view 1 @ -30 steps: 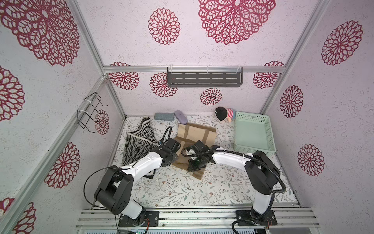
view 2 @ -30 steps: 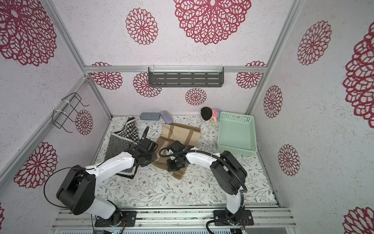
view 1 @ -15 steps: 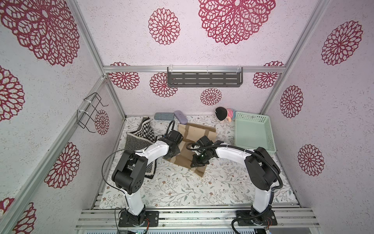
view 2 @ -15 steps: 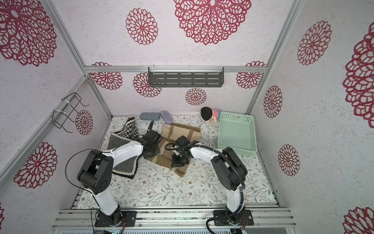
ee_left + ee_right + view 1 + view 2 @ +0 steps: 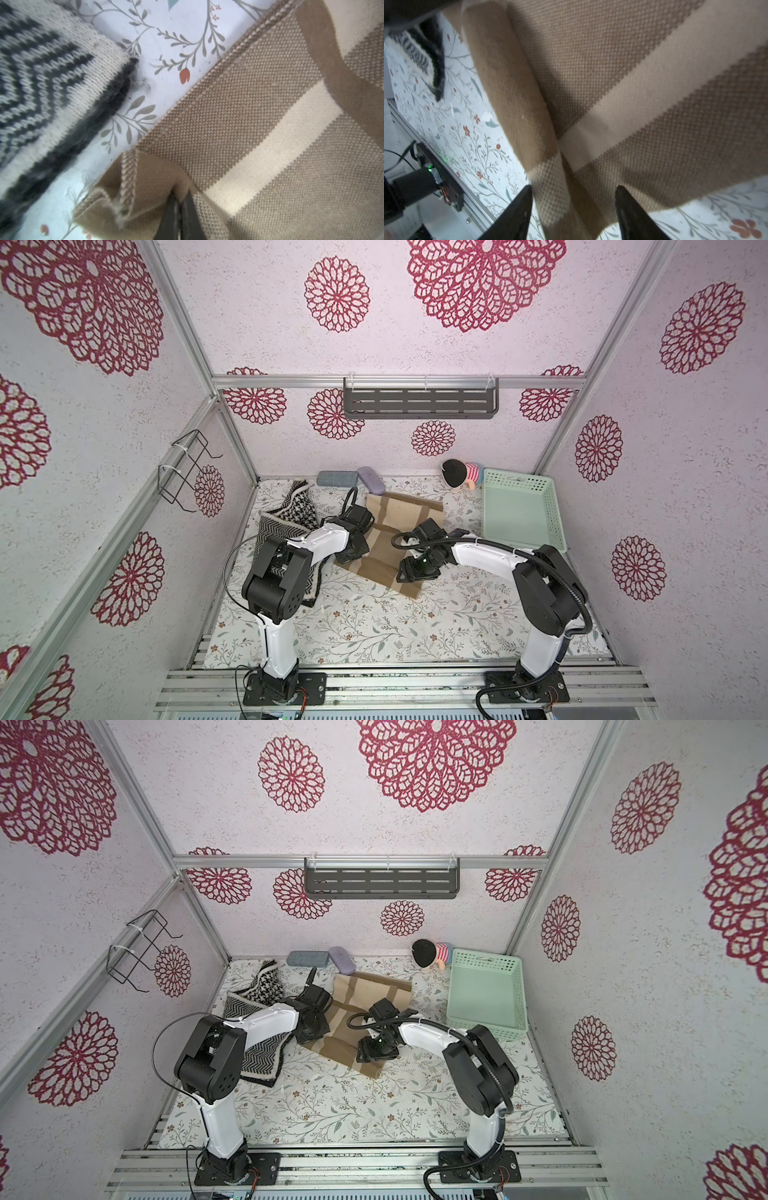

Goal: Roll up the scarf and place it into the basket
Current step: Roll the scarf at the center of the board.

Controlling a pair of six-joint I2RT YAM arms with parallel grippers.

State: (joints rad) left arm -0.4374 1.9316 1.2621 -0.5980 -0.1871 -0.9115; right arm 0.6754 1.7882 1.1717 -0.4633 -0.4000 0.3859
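A: Scarf [image 5: 401, 522], where is it found?
B: It is laid on the bench [image 5: 374, 626] between the 2 arms, as seen in both top views. It is tan with cream stripes and mostly spread flat. Only its near end is turned over in a narrow fold, so it is not yet rolled.
A: Basket [image 5: 519, 518]?
B: The mint-green basket is set at the right side of the bench, against the wall. It is kept apart from the scarf, which is lying outside it.
A: Left fingers [image 5: 171, 216]?
B: They are pressed together on a bunched corner at the scarf's edge. In the left wrist view the fabric is pinched up into a small peak.
A: Right fingers [image 5: 517, 214]?
B: They are spread apart, 1 on each side of the folded strip. No grip is seen. Whether the tips are touching fabric cannot be told.
A: Anything else to be logged?
B: A black-and-white knit cloth [image 5: 286, 518] is laid left of the scarf, partly hidden by the left arm, with a strip of bench showing between the 2 fabrics. A plush doll [image 5: 459, 475] is placed at the back wall, just beside the basket's far corner. A grey case [image 5: 336, 478] and a lilac case [image 5: 371, 480] are lined up along the back wall, the lilac case near the scarf's far edge. A dark slotted shelf [image 5: 419, 403] is fixed to the back wall and a wire rack [image 5: 185, 472] to the left wall.
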